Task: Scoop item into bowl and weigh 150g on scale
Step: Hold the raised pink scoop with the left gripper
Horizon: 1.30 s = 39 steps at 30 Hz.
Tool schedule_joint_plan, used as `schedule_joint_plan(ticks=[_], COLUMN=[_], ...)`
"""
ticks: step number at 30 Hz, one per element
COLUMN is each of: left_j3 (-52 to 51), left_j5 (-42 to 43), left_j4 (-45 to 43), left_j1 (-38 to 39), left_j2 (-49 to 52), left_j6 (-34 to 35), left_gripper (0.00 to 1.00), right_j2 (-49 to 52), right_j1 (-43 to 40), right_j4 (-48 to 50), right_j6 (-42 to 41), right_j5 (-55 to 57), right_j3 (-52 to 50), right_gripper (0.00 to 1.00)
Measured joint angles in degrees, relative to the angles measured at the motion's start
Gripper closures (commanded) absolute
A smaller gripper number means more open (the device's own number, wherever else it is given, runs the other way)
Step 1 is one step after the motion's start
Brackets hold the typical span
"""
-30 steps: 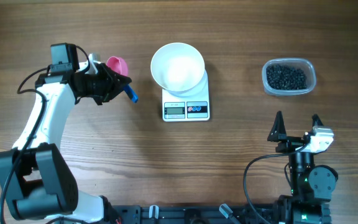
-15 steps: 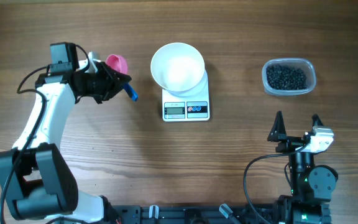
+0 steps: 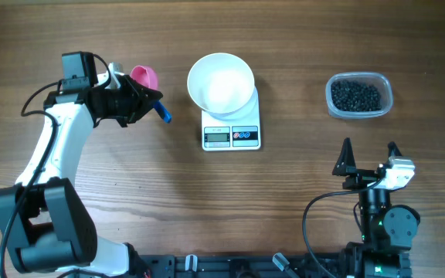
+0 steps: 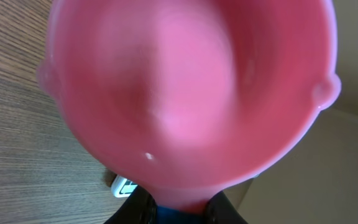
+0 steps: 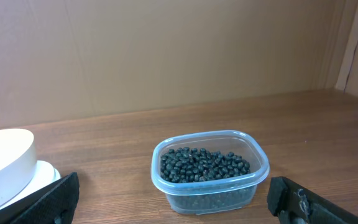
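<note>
Well left of the scale (image 3: 232,127): left arm (image 3: 49,147) extended from its base, white link slanted up-frame, wrist turned rightward toward the scale; left gripper (image 3: 151,102) clamped on the blue handle of a pink scoop (image 3: 145,77). Below and right of the scale: right arm (image 3: 377,208) folded over its base; right gripper (image 3: 369,154) pointing up-frame, fingers (image 3: 346,157) spread fully apart.

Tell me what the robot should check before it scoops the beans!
1. The left gripper holds the scoop: ok.
2. The scoop is empty: ok.
3. The bowl sits on the scale: ok.
4. The bowl is empty: ok.
5. The beans lie in the open tub: ok.
6. The scale shows zero: cannot tell, the display is too small to read.
</note>
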State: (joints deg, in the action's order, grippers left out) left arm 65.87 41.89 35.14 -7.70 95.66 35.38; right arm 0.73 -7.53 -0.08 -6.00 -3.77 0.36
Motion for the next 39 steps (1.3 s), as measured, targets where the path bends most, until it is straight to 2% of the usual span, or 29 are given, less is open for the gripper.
schedule_joint_plan(ticks=[39], left_j3=[0.0], left_j5=[0.0], left_j4=[-1.3], left_j1=[0.0], left_j2=[0.0], left_j6=[0.8], left_gripper=[0.96], right_j2=[0.0], right_j1=[0.0], right_j4=[0.0], right_j6=[0.0], right_j5=[0.0], right_j3=[0.0], right_gripper=[0.00])
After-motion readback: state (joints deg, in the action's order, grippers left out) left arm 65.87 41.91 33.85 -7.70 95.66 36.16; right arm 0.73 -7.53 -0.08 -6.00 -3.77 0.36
